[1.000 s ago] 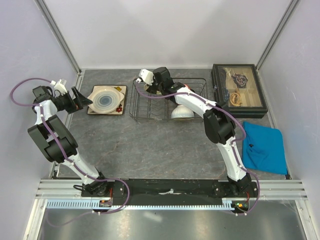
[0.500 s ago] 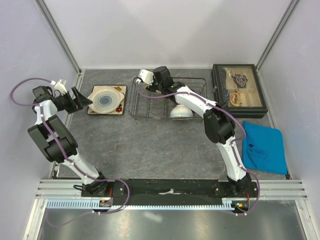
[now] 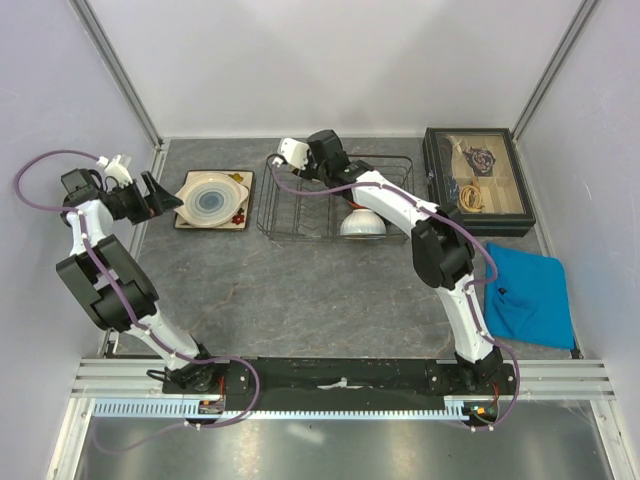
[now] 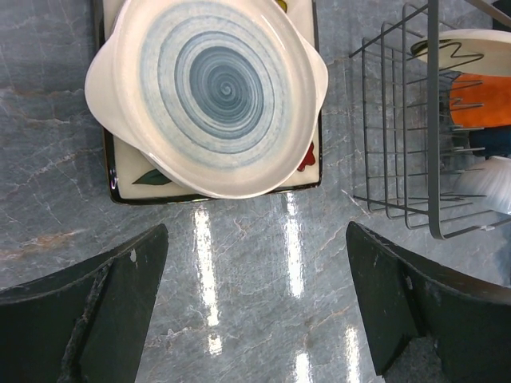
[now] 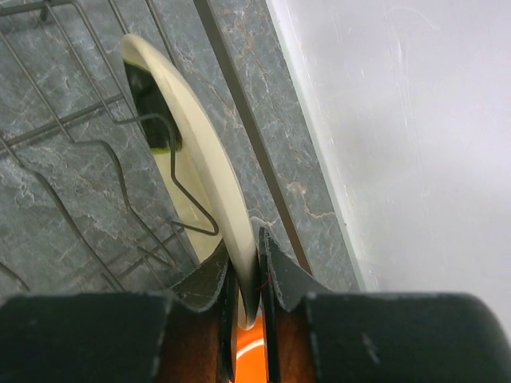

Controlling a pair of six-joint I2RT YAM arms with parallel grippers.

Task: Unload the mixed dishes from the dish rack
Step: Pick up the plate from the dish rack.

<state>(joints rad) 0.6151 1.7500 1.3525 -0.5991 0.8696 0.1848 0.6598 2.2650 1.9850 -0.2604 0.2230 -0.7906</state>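
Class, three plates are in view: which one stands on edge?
The cream plate in the dish rack, pinched by the right gripper; the other two lie stacked flat on the table.

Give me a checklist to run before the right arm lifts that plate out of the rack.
1. Grip: right tool shut on the rim of the plate: ok.
2. Plate free of the rack wires: not ok, it stands in a slot with a wire loop across its face.
3. Other arm: left tool open, away from the rack: ok.
4. Lift path clear of the orange cup: cannot tell.
5. Set-down: bare table beside the square plate and the bowl on it: ok.
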